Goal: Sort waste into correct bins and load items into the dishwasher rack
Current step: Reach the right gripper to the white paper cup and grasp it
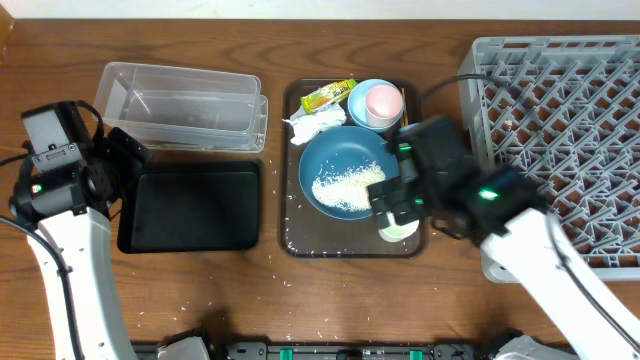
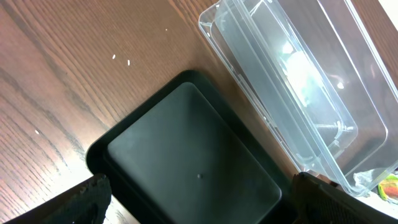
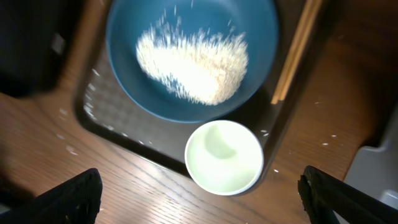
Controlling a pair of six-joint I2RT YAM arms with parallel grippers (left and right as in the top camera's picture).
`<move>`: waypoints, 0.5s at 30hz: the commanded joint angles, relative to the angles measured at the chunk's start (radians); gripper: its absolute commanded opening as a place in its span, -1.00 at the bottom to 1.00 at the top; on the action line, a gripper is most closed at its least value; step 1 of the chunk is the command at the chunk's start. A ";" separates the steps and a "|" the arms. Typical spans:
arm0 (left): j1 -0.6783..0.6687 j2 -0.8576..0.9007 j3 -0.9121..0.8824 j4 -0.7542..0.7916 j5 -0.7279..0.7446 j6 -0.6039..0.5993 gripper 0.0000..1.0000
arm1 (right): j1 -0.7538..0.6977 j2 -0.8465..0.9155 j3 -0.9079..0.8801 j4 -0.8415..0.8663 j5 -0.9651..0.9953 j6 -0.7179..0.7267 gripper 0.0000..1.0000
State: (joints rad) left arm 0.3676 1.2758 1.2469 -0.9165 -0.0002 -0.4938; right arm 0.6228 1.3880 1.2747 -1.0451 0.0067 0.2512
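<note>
Right gripper (image 3: 199,186), jaws spread wide and empty, hangs over the white cup (image 3: 224,155) on the brown tray (image 3: 104,112), just beside the blue plate (image 3: 124,37) heaped with rice (image 3: 193,65). Left gripper (image 2: 202,196), also released, hovers above the black tray (image 2: 186,143), beside the clear tub (image 2: 298,68).

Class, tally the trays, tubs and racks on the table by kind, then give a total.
Black tray: 1
Clear tub: 1
Brown serving tray: 1
Grey dishwasher rack: 1
Total: 4
</note>
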 commanded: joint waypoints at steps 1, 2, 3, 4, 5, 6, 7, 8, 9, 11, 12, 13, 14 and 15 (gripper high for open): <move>0.003 0.003 0.021 -0.003 -0.008 -0.001 0.91 | 0.042 0.073 0.025 -0.017 0.090 0.010 0.99; 0.003 0.003 0.021 -0.003 -0.008 -0.001 0.91 | 0.049 0.100 0.025 -0.031 0.089 0.010 0.98; 0.003 0.003 0.021 -0.003 -0.008 -0.001 0.91 | 0.054 0.121 0.025 -0.042 0.085 0.010 0.98; 0.003 0.003 0.021 -0.003 -0.008 -0.001 0.91 | 0.057 0.140 0.025 -0.044 0.076 0.010 0.98; 0.003 0.003 0.021 -0.003 -0.008 -0.001 0.91 | 0.059 0.151 0.025 -0.043 0.062 0.010 0.98; 0.003 0.003 0.021 -0.003 -0.008 -0.001 0.91 | 0.059 0.166 0.025 -0.043 0.035 0.010 0.98; 0.003 0.003 0.021 -0.003 -0.008 -0.001 0.91 | 0.059 0.177 0.025 -0.043 0.006 0.010 0.99; 0.003 0.003 0.021 -0.003 -0.008 -0.001 0.91 | 0.059 0.188 0.025 -0.047 -0.028 0.010 0.99; 0.003 0.003 0.021 -0.003 -0.008 -0.001 0.91 | 0.059 0.198 0.024 -0.049 -0.053 0.010 0.98; 0.003 0.003 0.021 -0.003 -0.008 -0.001 0.91 | 0.059 0.218 0.018 -0.042 -0.068 0.010 0.91; 0.003 0.003 0.021 -0.003 -0.008 -0.001 0.91 | 0.059 0.226 0.015 -0.039 -0.060 0.010 0.60; 0.003 0.003 0.021 -0.003 -0.008 -0.001 0.91 | 0.059 0.237 0.012 -0.033 -0.056 0.012 0.47; 0.003 0.003 0.021 -0.003 -0.008 -0.001 0.91 | 0.059 0.245 0.009 -0.027 -0.056 0.020 0.43; 0.003 0.003 0.021 -0.003 -0.008 -0.001 0.91 | 0.058 0.256 0.005 -0.019 -0.056 0.039 0.40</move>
State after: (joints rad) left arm 0.3676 1.2758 1.2469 -0.9165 0.0002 -0.4942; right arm 0.6765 1.6188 1.2755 -1.0737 -0.0303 0.2607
